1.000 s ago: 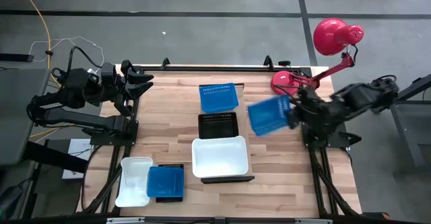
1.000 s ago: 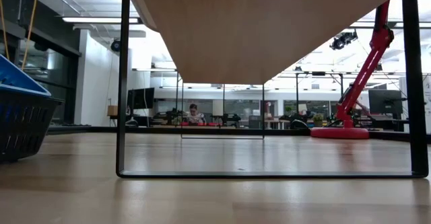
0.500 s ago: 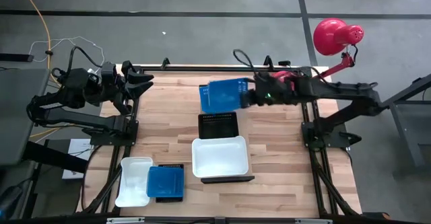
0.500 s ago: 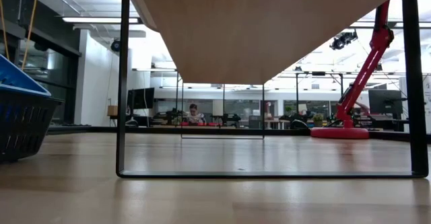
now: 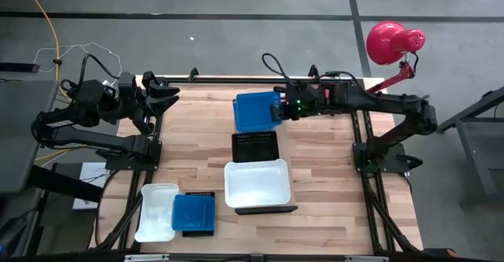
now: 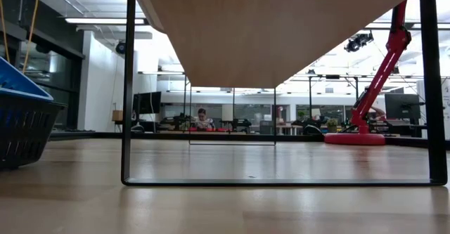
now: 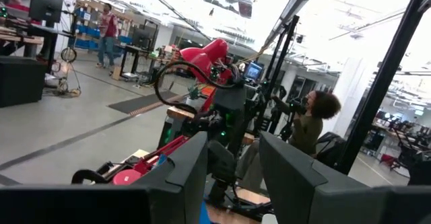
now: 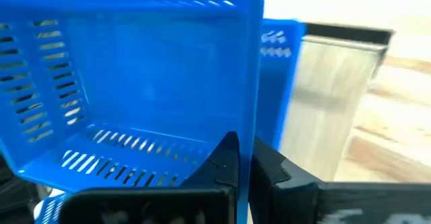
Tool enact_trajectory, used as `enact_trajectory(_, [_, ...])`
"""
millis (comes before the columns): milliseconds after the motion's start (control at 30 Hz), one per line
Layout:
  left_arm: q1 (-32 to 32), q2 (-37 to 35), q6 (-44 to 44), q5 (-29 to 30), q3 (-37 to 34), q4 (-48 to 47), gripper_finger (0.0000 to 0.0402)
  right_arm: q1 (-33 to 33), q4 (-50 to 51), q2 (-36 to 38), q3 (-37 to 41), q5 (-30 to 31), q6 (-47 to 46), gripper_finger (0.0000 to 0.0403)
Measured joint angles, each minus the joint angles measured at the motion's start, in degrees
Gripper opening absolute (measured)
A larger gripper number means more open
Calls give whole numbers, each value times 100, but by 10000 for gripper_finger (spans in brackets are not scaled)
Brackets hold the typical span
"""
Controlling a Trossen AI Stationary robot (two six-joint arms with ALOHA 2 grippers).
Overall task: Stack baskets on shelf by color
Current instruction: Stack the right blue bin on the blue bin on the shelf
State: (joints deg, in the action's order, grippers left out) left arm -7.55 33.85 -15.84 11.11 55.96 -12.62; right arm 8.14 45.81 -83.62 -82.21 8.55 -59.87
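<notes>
The right hand (image 5: 280,110) is clamped on the rim of a bright blue perforated plastic basket (image 5: 256,111), held above another blue basket on the pale wooden shelf (image 5: 277,167). It looks light, stiff, slightly slippery; the rim suits gripping. The left hand (image 5: 169,94), fingers apart, waits far from the shelf.

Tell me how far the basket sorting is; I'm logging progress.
Done: a black basket and white basket sit on the shelf. In hand: the right tool, shut on a blue basket, holds it over the shelf's far end. Left: the white and blue baskets on the table. The left tool waits.
</notes>
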Motion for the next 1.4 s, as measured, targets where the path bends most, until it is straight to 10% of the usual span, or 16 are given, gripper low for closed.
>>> enact_trajectory(1400, [0,-2,267,152,-2,0,125,88,195,-102,0,-464,36,0])
